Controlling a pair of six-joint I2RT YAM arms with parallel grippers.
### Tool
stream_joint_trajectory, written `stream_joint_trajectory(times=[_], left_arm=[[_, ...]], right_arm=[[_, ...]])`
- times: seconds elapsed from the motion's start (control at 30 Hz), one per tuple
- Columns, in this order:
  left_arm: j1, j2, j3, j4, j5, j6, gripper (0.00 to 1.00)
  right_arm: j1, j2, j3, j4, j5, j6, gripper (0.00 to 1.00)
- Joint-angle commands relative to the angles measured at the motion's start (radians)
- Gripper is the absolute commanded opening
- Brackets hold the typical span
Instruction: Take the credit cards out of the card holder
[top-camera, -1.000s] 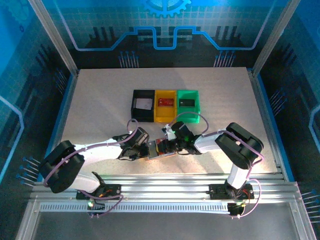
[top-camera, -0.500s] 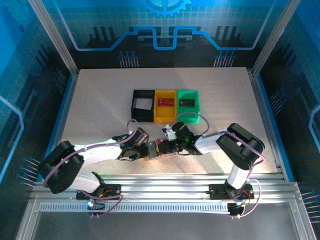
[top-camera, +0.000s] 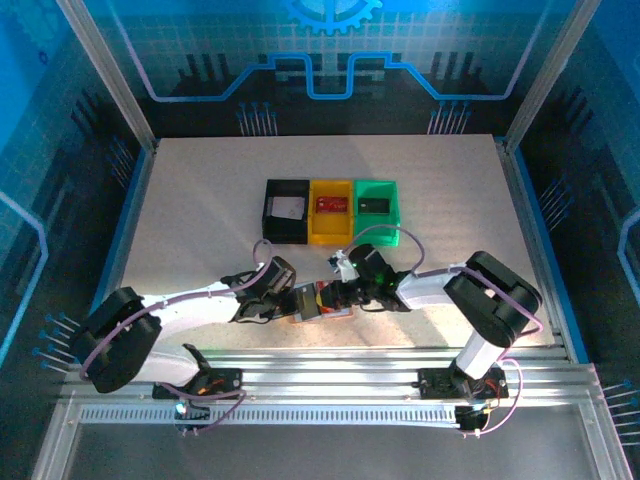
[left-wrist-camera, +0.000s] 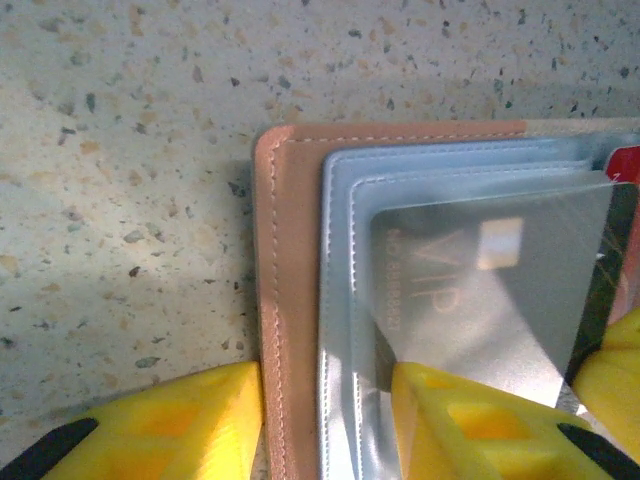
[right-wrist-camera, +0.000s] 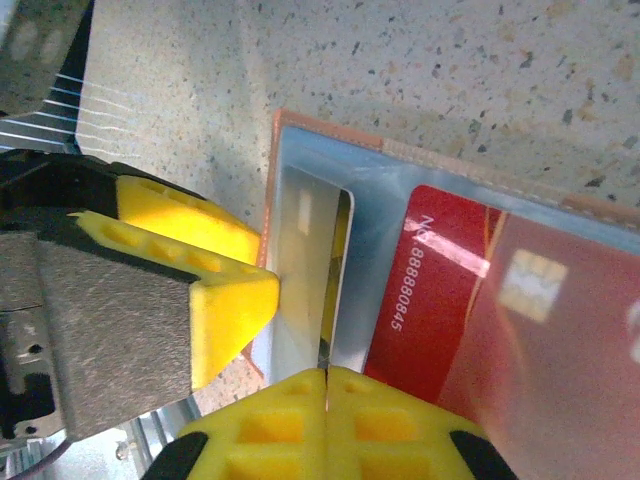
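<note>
The card holder, a pinkish-tan wallet, lies open on the table between both grippers. Its tan edge and pale blue pockets fill only the lower right of the left wrist view. My left gripper is open, one yellow finger on the table beside the tan edge, the other over the pocket. A whitish-grey credit card marked VIP sticks out of the pocket. My right gripper is shut on that card's edge. A red credit card sits in the neighbouring pocket under a clear flap.
Three bins stand in a row behind the wallet: black, yellow and green, with a whitish, a red and a black card inside. The metal frame rail runs close behind the arms' bases.
My left jaws have widened around the wallet's edge. The right jaws have closed fully, and the right arm's elbow has swung a little to the right.
</note>
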Motion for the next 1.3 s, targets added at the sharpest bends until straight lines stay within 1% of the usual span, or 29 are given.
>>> stream_joint_trajectory(times=[0.0, 0.07, 0.33, 0.4, 0.63, 0.8, 0.87, 0.97, 1.07, 1.17, 1.27], left_arm=[[-0.013, -0.005, -0.023, 0.019, 0.023, 0.007, 0.4], [-0.012, -0.014, -0.02, 0.006, 0.017, 0.008, 0.43], [-0.012, -0.044, -0.011, -0.029, 0.006, 0.012, 0.44], [-0.01, -0.058, -0.004, -0.047, 0.0, 0.017, 0.44], [0.014, -0.136, 0.02, -0.109, -0.012, 0.044, 0.46], [0.019, -0.234, 0.019, -0.111, -0.009, 0.044, 0.47], [0.019, -0.3, 0.005, -0.071, 0.015, 0.04, 0.52], [0.02, -0.386, -0.008, -0.004, 0.061, 0.046, 0.53], [0.021, -0.449, -0.003, 0.033, 0.103, 0.077, 0.59], [0.024, -0.473, 0.017, 0.021, 0.137, 0.13, 0.62], [0.037, -0.466, 0.035, 0.007, 0.197, 0.171, 0.62]], right_arm=[[-0.024, -0.05, -0.01, -0.047, -0.019, -0.026, 0.0], [-0.032, -0.066, -0.012, -0.061, -0.016, -0.032, 0.0], [-0.065, -0.128, -0.017, -0.113, -0.022, -0.05, 0.0], [-0.072, -0.148, -0.018, -0.151, -0.025, -0.061, 0.0], [-0.109, -0.216, -0.028, -0.214, -0.046, -0.092, 0.0], [-0.134, -0.289, -0.045, -0.228, -0.085, -0.091, 0.0], [-0.142, -0.332, -0.044, -0.235, -0.133, -0.094, 0.0], [-0.145, -0.386, -0.041, -0.245, -0.22, -0.1, 0.0], [-0.145, -0.428, -0.035, -0.263, -0.304, -0.109, 0.0], [-0.146, -0.47, -0.038, -0.269, -0.363, -0.112, 0.0], [-0.147, -0.503, -0.043, -0.261, -0.408, -0.108, 0.0]])
